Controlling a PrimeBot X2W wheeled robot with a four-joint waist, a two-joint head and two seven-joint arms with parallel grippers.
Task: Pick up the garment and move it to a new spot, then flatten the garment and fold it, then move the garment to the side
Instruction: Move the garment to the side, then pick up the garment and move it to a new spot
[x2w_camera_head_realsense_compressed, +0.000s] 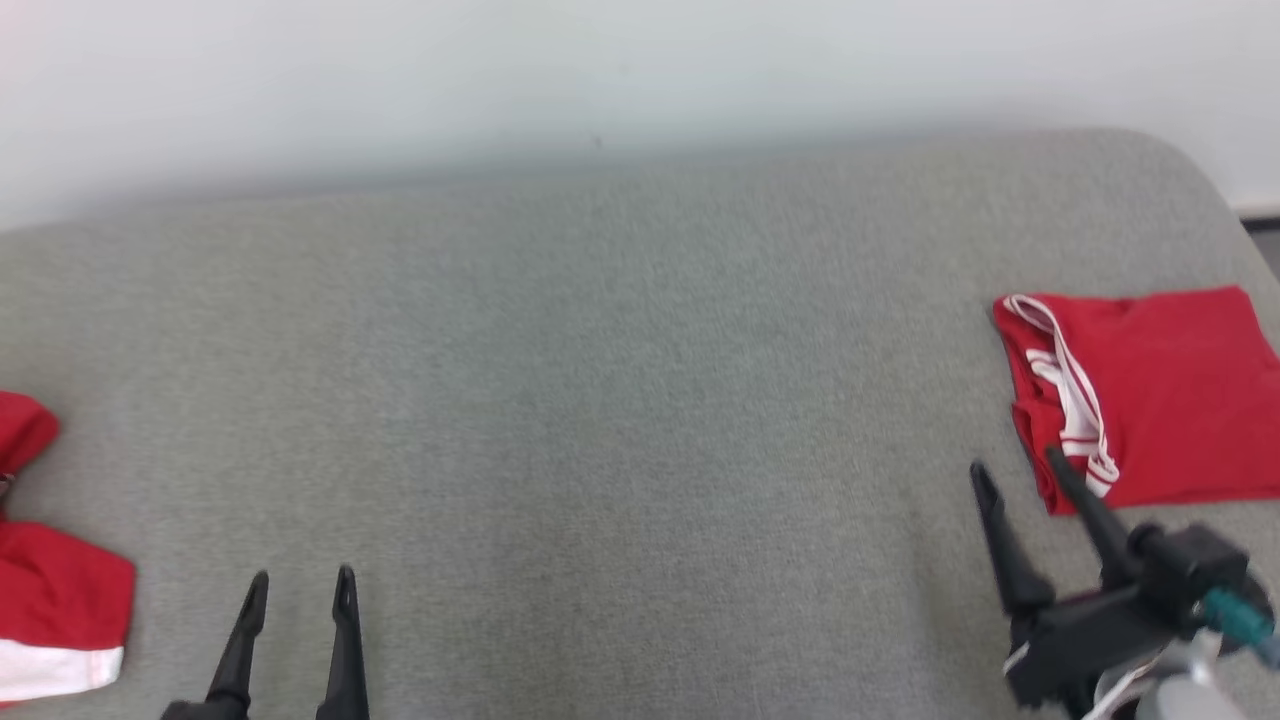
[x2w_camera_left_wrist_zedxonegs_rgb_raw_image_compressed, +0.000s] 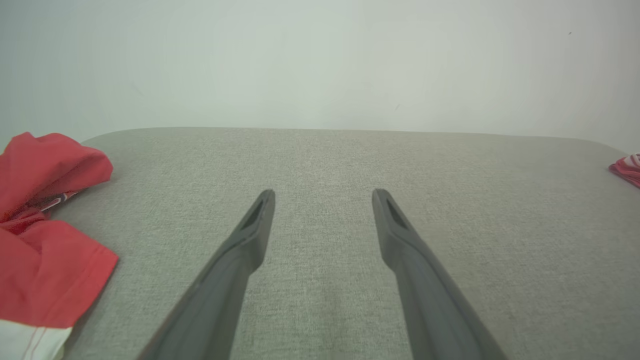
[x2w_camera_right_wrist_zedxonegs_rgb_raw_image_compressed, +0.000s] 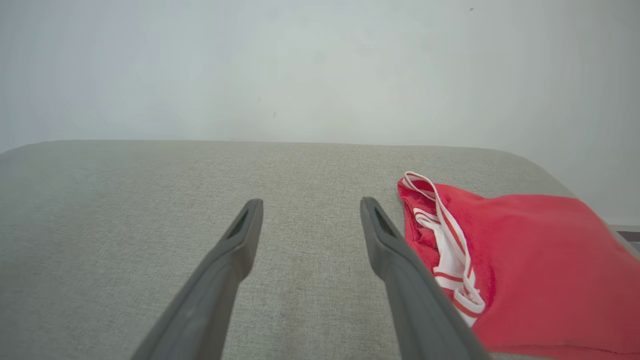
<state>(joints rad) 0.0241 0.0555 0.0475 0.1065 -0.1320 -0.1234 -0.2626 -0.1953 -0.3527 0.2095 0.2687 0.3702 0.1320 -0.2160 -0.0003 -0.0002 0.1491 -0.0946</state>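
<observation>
"What carries everything here?"

"A grey, fabric-covered bench (x2w_camera_head_realsense_compressed: 620, 420) with a woven surface and rounded far corners."

"And what lies on it?"

"Two pieces of clothing. A folded red garment with white striped trim (x2w_camera_head_realsense_compressed: 1170, 390) lies flat at the right edge, close to the far right corner. Its trimmed side is turned towards the middle of the bench."

"The other one?"

"A crumpled red garment with a white hem (x2w_camera_head_realsense_compressed: 55, 600) sits at the left edge, towards the near side. It is bunched up, and the edge of the head view cuts part of it off."

"Do the two touch?"

"No. They are well apart, with the grey cloth of the bench running between them."
</observation>
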